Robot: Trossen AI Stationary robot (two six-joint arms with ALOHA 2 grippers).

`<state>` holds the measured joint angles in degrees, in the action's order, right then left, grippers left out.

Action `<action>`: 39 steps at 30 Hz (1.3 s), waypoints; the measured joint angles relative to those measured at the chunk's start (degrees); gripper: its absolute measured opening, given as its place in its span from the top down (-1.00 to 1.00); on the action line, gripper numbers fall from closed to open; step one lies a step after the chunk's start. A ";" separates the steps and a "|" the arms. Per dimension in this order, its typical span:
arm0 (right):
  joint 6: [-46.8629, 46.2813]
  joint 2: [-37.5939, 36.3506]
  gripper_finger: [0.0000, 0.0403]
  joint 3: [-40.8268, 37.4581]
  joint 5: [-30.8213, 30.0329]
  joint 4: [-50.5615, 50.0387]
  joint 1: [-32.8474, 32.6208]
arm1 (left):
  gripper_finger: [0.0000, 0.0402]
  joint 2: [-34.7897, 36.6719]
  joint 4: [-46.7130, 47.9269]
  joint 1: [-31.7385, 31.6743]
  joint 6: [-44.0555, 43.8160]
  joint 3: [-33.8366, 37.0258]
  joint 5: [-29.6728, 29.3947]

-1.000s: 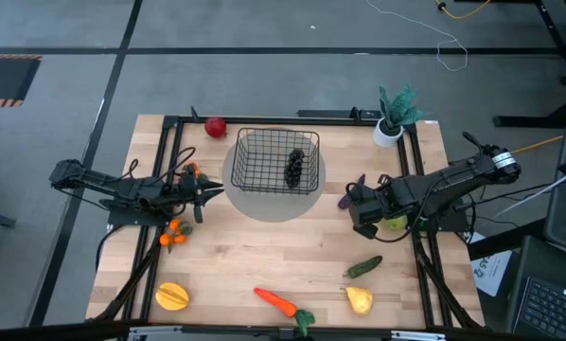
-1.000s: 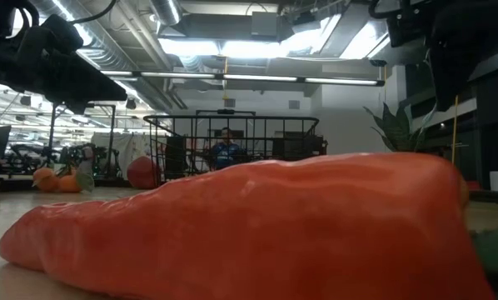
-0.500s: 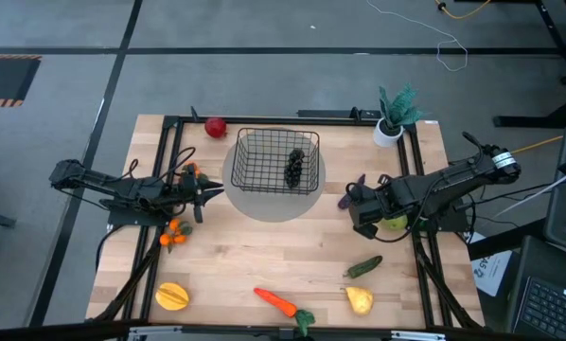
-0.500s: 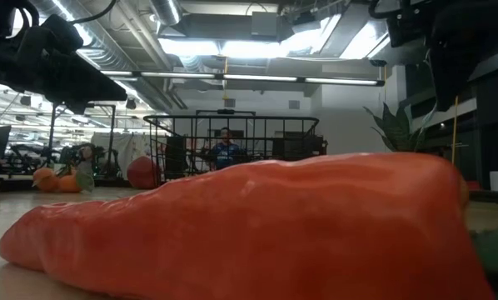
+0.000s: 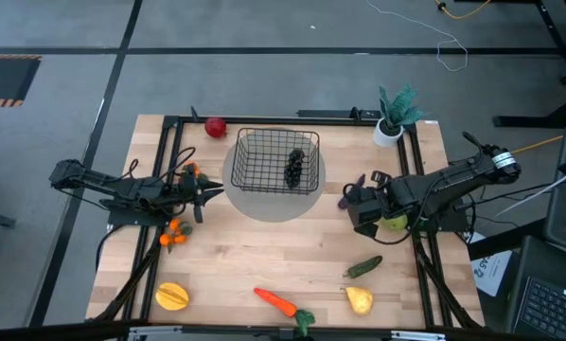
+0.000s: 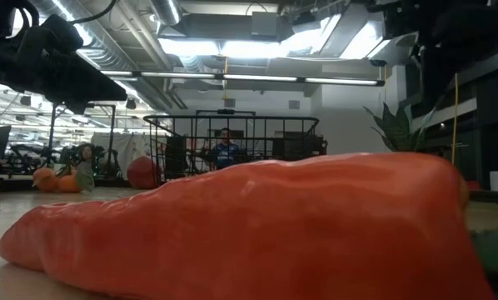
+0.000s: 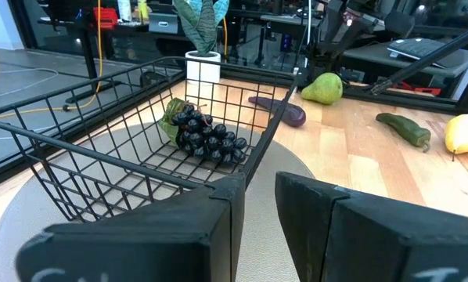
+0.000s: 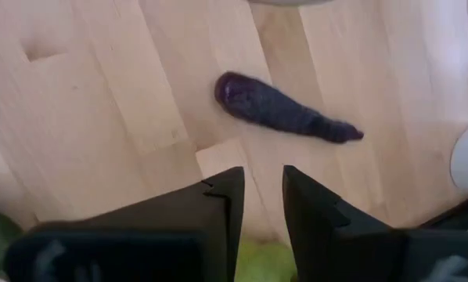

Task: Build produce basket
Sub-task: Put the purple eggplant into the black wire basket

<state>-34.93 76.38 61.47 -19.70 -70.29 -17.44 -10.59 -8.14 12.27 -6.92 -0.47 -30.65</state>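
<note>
The black wire basket [image 5: 276,159] stands on a round grey mat at the far middle of the table, with dark grapes [image 7: 209,138] lying on its floor. The purple eggplant [image 8: 285,110] lies on the wood right of the basket. My right gripper [image 8: 264,188] hangs open above the table, pointing steeply down, with the eggplant just beyond its fingertips and untouched. My left gripper [image 7: 259,196] points level at the basket's left side from beside it, open with nothing between its fingers. In the high view the left gripper [image 5: 215,192] and right gripper [image 5: 357,204] flank the basket.
A green pear [image 5: 395,223] lies under the right arm. Along the near edge lie a cucumber [image 5: 363,267], a yellow pear [image 5: 360,300], a carrot [image 5: 278,303] and a yellow-orange fruit [image 5: 172,296]. Small oranges [image 5: 174,234] and a red apple [image 5: 216,126] are at the left; a potted plant [image 5: 395,116] stands far right.
My right gripper has rolled a little about its own pointing line while staying in place above the eggplant. Nothing on the table has moved.
</note>
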 joint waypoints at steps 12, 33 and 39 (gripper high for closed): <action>17.02 3.37 0.46 0.04 3.28 1.35 5.79 | 0.68 0.00 0.00 0.02 0.00 -0.02 0.00; 56.15 25.19 -0.13 0.04 -1.58 5.10 11.48 | 0.68 0.00 -0.02 0.00 0.00 0.00 0.00; 56.17 30.67 -0.13 0.04 -1.47 5.32 12.55 | 0.68 -0.01 -0.02 0.00 0.01 -0.01 0.00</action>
<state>21.24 107.05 61.52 -21.17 -64.97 -4.88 -10.60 -8.16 12.27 -6.91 -0.48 -30.65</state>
